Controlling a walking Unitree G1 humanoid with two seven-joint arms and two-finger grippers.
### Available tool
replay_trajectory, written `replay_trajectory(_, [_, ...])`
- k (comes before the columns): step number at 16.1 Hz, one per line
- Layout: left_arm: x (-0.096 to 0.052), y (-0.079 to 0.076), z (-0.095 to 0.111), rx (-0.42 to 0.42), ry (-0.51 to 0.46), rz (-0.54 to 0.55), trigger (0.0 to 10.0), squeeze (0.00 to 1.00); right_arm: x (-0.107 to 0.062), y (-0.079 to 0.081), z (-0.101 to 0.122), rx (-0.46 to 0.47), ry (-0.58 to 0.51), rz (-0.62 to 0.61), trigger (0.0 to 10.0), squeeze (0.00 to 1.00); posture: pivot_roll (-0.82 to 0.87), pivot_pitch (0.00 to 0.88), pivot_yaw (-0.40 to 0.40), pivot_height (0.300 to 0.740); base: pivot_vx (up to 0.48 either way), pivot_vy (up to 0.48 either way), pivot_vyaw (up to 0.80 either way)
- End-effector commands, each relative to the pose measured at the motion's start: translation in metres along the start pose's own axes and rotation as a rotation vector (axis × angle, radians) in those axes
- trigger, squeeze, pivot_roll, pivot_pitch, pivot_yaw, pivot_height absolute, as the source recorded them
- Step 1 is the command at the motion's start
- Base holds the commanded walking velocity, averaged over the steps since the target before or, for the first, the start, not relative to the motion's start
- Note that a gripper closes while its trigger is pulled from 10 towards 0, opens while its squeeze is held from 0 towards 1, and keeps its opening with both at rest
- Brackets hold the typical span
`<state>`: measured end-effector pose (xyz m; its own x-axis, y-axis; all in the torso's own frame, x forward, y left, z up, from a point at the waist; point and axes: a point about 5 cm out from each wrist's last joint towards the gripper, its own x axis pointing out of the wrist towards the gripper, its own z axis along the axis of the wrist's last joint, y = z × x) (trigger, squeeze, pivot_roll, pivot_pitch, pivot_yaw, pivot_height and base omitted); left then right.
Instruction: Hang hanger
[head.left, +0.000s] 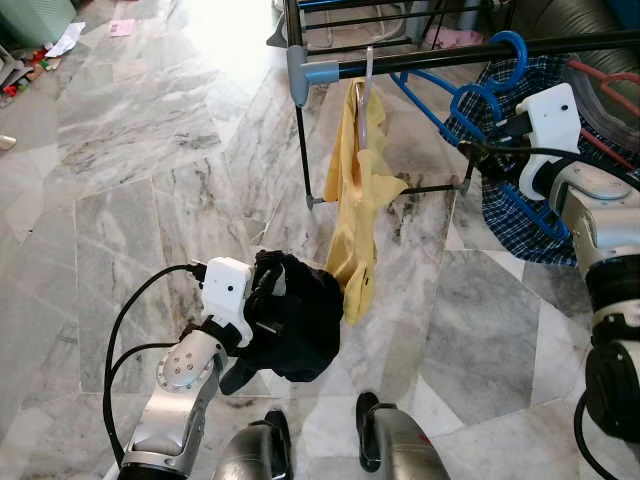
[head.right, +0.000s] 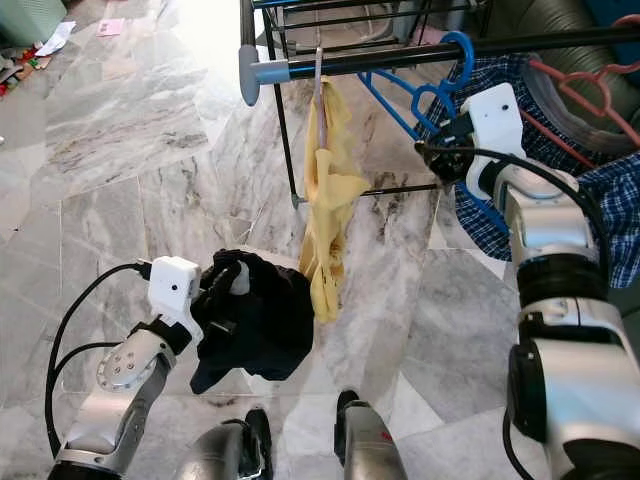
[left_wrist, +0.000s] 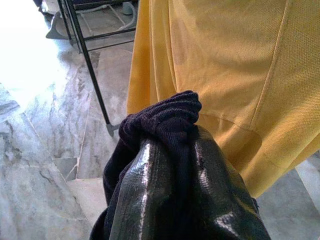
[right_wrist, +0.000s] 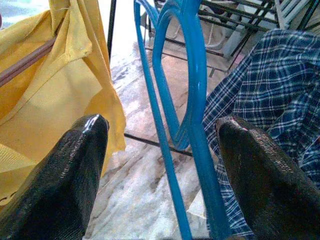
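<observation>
Left claw (head.left: 268, 300) held low and clamped, right claw (right_wrist: 160, 150) raised, fingers spread

**Where things stand at the rail**

A rail (head.left: 480, 55) runs across ahead of me. A shirt (head.left: 355, 200) hangs from its left end; to its right hangs the hanger (head.left: 470, 100), then a checked garment (head.left: 520, 210). My right gripper (right_wrist: 160, 165) straddles the hanger. My left gripper (left_wrist: 170, 185), low before the shirt, clutches a cloth (head.left: 295, 315).

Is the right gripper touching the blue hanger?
Apart. In the right wrist view, the right gripper's fingers stand open on either side of the blue hanger, with gaps visible on both sides.
</observation>
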<state>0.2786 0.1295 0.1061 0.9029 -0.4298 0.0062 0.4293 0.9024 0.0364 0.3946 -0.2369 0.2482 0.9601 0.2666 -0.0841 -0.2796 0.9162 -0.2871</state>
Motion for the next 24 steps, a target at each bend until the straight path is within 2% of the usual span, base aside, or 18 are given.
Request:
replay_trajectory(1, [-0.002, 0.003, -0.001, 0.008, 0.010, 0.006, 10.0, 0.00, -0.003, 0.000, 0.001, 0.013, 0.002, 0.021, 10.0, 0.04, -0.07, 0.316, 0.073, 0.740, 0.000, 0.000, 0.00])
replay_trajectory(2, [-0.002, 0.003, -0.001, 0.008, 0.011, 0.006, 10.0, 0.00, -0.004, 0.001, 0.000, 0.027, 0.007, 0.025, 10.0, 0.48, -0.07, 0.316, 0.074, 0.740, 0.000, 0.000, 0.00])
replay_trajectory(4, [-0.003, 0.003, -0.001, 0.013, 0.014, 0.003, 10.0, 0.00, -0.008, 0.003, -0.006, 0.042, 0.033, 0.040, 10.0, 0.52, -0.06, 0.317, 0.078, 0.740, 0.000, 0.000, 0.00])
replay_trajectory(6, [-0.003, 0.004, -0.001, 0.018, 0.018, 0.002, 10.0, 0.00, -0.011, 0.007, -0.009, 0.075, 0.035, 0.051, 10.0, 0.47, -0.06, 0.316, 0.080, 0.740, 0.000, 0.000, 0.00])
replay_trajectory(9, [-0.003, 0.004, -0.002, 0.021, 0.023, 0.001, 10.0, 0.00, -0.014, 0.007, -0.013, 0.048, 0.054, 0.022, 10.0, 0.45, -0.06, 0.313, 0.082, 0.740, 0.000, 0.000, 0.00])
replay_trajectory(10, [-0.002, 0.004, -0.002, 0.022, 0.025, 0.000, 10.0, 0.00, -0.015, 0.006, -0.014, 0.037, 0.056, -0.001, 10.0, 0.53, -0.06, 0.311, 0.081, 0.740, 0.000, 0.000, 0.00])
replay_trajectory(11, [-0.002, 0.004, -0.002, 0.022, 0.026, -0.001, 10.0, 0.00, -0.014, 0.005, -0.014, 0.036, 0.054, -0.034, 10.0, 1.00, -0.06, 0.310, 0.081, 0.740, 0.000, 0.000, 0.00])
replay_trajectory(13, [0.000, 0.003, -0.003, 0.022, 0.028, -0.003, 10.0, 0.00, -0.013, 0.007, -0.016, 0.024, 0.068, -0.029, 10.0, 1.00, -0.06, 0.307, 0.081, 0.740, 0.000, 0.000, 0.00])
replay_trajectory(14, [0.000, 0.003, -0.003, 0.023, 0.030, -0.003, 10.0, 0.00, -0.010, 0.008, -0.017, 0.005, 0.079, -0.044, 10.0, 1.00, -0.06, 0.304, 0.080, 0.740, 0.000, 0.000, 0.00])
replay_trajectory(15, [0.000, 0.003, -0.004, 0.023, 0.032, -0.003, 10.0, 0.00, -0.008, 0.008, -0.018, 0.000, 0.085, -0.061, 10.0, 0.65, -0.06, 0.305, 0.080, 0.740, 0.000, 0.000, 0.00])
replay_trajectory(16, [-0.001, 0.003, -0.004, 0.024, 0.034, -0.003, 10.0, 0.00, -0.006, 0.008, -0.019, 0.001, 0.089, -0.070, 10.0, 0.40, -0.06, 0.303, 0.078, 0.740, 0.000, 0.000, 0.00])
replay_trajectory(17, [-0.001, 0.003, -0.005, 0.024, 0.037, -0.003, 10.0, 0.00, -0.004, 0.010, -0.020, 0.001, 0.094, -0.076, 10.0, 0.16, -0.06, 0.302, 0.077, 0.740, 0.000, 0.000, 0.00])
replay_trajectory(18, [-0.001, 0.003, -0.005, 0.025, 0.038, -0.003, 10.0, 0.00, -0.003, 0.011, -0.021, -0.009, 0.100, -0.082, 10.0, 0.01, -0.06, 0.302, 0.077, 0.740, 0.000, 0.000, 0.00])
replay_trajectory(24, [-0.001, 0.002, -0.007, 0.026, 0.046, 0.000, 10.0, 0.00, 0.004, 0.014, -0.022, -0.022, 0.098, -0.138, 10.0, 0.00, -0.06, 0.300, 0.077, 0.740, 0.000, 0.000, 0.00])
